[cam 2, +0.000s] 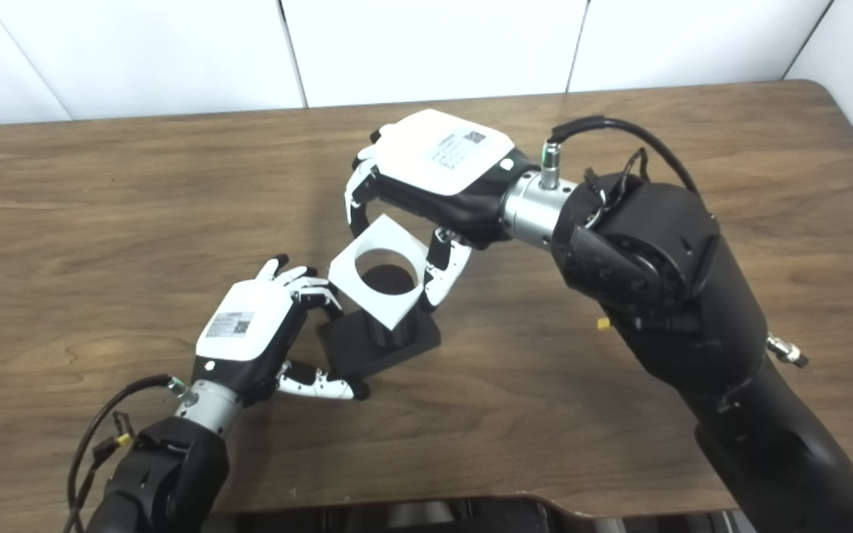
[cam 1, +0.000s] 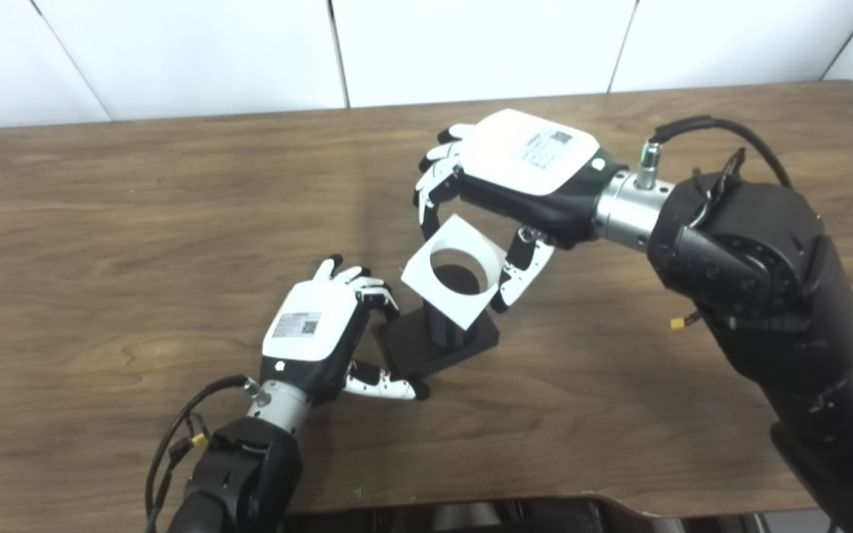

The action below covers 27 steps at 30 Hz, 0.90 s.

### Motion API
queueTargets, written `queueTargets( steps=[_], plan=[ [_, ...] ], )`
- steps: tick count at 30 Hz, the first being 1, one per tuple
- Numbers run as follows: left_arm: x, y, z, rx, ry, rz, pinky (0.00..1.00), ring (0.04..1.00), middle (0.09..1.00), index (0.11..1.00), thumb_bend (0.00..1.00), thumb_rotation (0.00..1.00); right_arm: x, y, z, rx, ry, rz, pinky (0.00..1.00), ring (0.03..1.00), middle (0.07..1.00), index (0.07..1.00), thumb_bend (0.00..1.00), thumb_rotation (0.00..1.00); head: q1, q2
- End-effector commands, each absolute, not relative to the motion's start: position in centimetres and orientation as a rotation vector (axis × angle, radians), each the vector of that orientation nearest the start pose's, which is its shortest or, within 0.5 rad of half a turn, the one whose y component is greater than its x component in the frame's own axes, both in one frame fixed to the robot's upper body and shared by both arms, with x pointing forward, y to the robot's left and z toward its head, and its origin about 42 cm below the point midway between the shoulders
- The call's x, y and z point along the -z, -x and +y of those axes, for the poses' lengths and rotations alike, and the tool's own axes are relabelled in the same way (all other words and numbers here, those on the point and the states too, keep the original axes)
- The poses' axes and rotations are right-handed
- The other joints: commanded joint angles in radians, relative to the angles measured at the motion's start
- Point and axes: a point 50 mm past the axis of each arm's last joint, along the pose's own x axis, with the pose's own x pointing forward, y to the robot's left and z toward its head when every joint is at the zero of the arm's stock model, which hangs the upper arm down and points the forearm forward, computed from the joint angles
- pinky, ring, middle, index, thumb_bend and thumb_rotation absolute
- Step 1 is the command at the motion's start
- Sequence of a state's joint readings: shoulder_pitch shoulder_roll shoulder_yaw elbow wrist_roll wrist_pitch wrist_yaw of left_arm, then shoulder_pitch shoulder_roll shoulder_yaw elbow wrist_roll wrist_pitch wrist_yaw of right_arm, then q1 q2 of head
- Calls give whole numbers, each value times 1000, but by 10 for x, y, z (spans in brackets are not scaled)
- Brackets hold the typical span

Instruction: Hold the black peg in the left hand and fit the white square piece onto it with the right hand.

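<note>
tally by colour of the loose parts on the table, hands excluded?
Black: 1, the black peg on its square base, base gripped by the left hand.
White: 1, the white square piece with a round hole, held by the right hand.
Total: 2.

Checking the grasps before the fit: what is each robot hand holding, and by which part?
The right hand grips the white square piece by opposite edges. The left hand holds the black peg by its square base.

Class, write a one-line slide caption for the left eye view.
Left robot hand steadies the black peg by its base while the right robot hand holds the white square piece over its top.
</note>
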<state>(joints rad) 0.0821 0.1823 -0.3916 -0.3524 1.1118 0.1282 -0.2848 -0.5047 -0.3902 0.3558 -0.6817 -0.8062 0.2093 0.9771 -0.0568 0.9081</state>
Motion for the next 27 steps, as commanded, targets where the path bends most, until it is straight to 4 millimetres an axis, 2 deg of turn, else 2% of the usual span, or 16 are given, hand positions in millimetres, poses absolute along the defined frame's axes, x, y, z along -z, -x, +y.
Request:
queueTargets(
  steps=[1, 7, 27],
  plan=[
    [-136, -232, 159, 432, -1282, -119, 1000, 891, 786, 488, 515, 55, -339, -293, -160, -720, 1466, -536, 961, 876, 779, 482, 524, 136, -3, 1],
    [-137, -232, 159, 431, -1280, -120, 1000, 887, 780, 488, 515, 56, -332, -293, -161, -733, 1460, -514, 943, 869, 775, 483, 524, 134, -4, 2],
    [-137, -231, 158, 435, -1282, -122, 1000, 894, 781, 488, 514, 56, -327, -302, -154, -746, 1463, -512, 971, 877, 773, 483, 524, 135, -1, 2]
  ],
)
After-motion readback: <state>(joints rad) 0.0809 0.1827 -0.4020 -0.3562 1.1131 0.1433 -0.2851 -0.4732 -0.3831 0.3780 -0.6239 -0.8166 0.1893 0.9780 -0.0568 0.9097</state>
